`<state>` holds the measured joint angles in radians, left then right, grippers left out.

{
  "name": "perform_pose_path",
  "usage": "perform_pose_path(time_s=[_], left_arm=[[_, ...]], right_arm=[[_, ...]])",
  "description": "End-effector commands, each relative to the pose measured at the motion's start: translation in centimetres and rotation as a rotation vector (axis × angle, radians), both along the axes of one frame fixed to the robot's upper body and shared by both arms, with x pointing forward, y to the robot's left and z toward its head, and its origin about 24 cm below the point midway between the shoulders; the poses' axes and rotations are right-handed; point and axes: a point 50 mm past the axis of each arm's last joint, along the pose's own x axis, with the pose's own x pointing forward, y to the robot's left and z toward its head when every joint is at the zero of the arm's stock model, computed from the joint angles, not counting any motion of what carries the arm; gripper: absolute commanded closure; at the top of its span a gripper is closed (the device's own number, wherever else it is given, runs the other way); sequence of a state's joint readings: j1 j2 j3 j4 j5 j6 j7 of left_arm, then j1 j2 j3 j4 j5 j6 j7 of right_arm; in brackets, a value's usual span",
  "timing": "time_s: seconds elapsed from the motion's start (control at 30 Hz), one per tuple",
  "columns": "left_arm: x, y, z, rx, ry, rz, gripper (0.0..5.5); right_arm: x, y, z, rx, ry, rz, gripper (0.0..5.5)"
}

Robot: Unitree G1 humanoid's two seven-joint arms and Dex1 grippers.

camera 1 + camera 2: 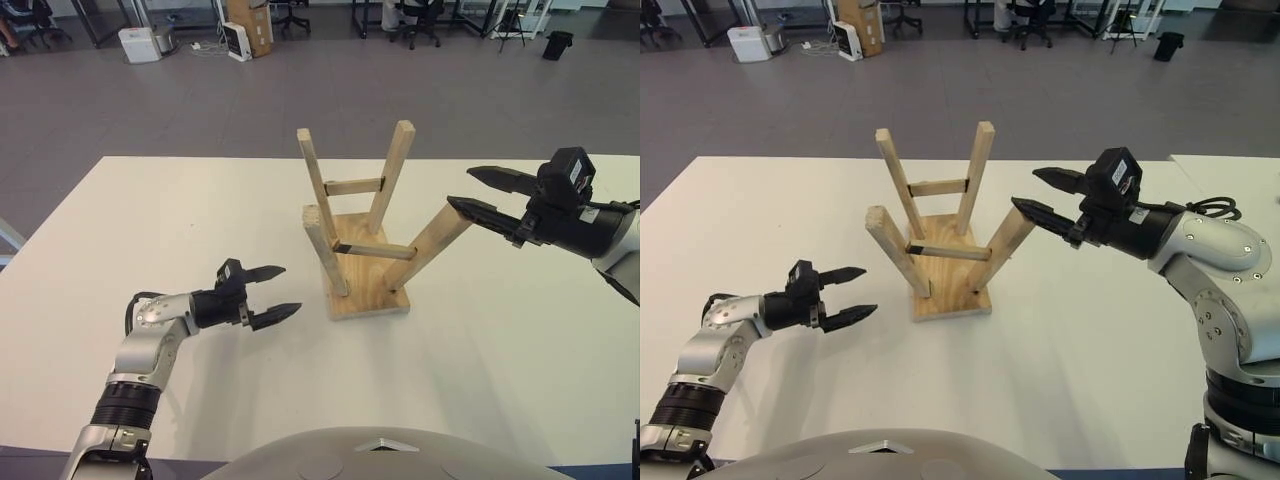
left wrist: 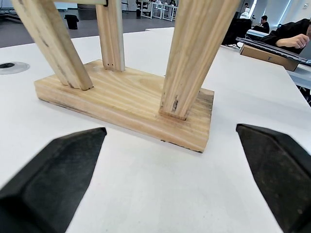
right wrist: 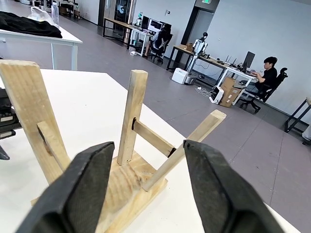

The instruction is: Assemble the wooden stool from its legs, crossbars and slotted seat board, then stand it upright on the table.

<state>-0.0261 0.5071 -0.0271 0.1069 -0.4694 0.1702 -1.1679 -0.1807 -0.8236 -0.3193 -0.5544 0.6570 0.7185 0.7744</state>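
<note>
Stool (image 1: 375,288) assembled but inverted; uprighting being awaited. Left gripper (image 1: 292,288) at its 8 o'clock, right gripper (image 1: 458,187) at 2 o'clock, both being held spread, empty.

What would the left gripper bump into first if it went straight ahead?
Most likely the edge of the seat board, flat on the table just ahead of the open left gripper. A leg stands right behind that edge.
</note>
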Motion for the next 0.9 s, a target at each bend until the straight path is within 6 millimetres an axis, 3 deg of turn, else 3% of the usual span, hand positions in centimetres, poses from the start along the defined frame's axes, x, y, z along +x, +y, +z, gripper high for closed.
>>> perform_pose_path(time_s=[0.03, 0.2, 0.4, 0.67, 0.8, 0.87, 0.9], left_arm=[[0.7, -0.6, 0.8, -0.015, -0.047, 0.007, 0.58], [0.7, -0.7, 0.8, -0.010, -0.053, 0.002, 0.58], [0.9, -0.8, 0.7, -0.007, -0.060, -0.001, 0.58], [0.9, -1.4, 0.1, -0.001, -0.068, -0.011, 0.58], [0.9, -1.4, -0.3, 0.000, -0.061, 0.000, 0.58], [0.9, -1.5, -0.4, -0.001, -0.062, 0.000, 0.58], [0.9, -1.5, -0.4, -0.001, -0.063, 0.000, 0.58]], right_arm=[[1.1, -0.8, -0.5, -0.060, -0.011, -0.103, 2.84], [0.1, 1.3, 2.1, 0.111, -0.084, 0.048, 2.84], [-0.6, 1.2, 1.6, 0.071, -0.008, 0.068, 2.84], [0.8, -0.4, 1.2, 0.023, -0.083, -0.051, 2.84], [0.1, 3.9, 4.1, 0.239, -0.231, 0.098, 2.84], [-0.3, 6.6, 4.4, 0.284, -0.254, 0.145, 2.84], [0.0, 7.9, 3.4, 0.178, -0.265, 0.108, 2.84]])
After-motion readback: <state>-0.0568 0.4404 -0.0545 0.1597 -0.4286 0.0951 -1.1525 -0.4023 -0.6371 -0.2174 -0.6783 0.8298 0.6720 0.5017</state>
